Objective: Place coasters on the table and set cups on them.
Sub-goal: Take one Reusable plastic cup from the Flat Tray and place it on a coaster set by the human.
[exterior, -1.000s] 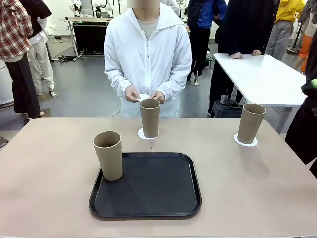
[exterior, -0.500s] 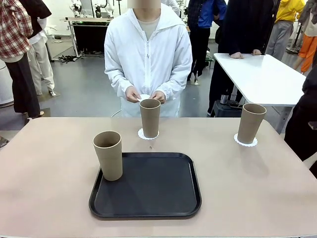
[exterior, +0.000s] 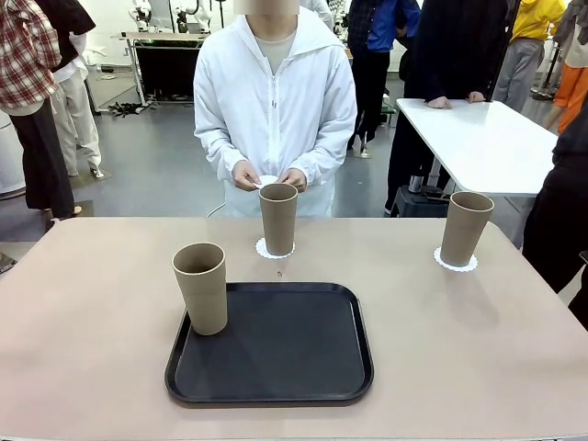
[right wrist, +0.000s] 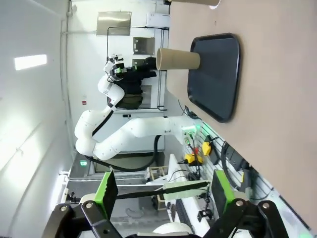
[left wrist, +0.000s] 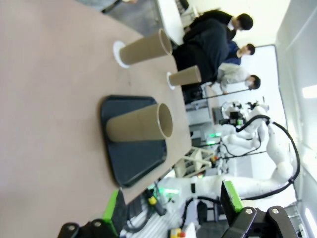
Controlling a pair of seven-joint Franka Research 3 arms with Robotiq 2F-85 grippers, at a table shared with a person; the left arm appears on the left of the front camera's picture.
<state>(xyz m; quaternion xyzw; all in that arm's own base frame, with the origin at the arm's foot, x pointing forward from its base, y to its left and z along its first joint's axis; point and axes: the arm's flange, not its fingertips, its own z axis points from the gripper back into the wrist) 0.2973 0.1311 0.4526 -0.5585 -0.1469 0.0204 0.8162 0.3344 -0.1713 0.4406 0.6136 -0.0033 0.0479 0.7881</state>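
there's the person (exterior: 274, 101), white zipped hooded jacket, pale top beneath. left gripper (left wrist: 171, 208) and right gripper (right wrist: 163, 193): black knuckles, 2 green pads (right wrist: 106, 193) each, on glossy white arms (right wrist: 133, 130).

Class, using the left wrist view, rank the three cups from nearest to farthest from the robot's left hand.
1. The tray cup, standing on the black tray, ahead of the left hand.
2. The middle cup, on its coaster, beyond the tray.
3. The right-side cup, farther off toward the robot's right, smallest in view.
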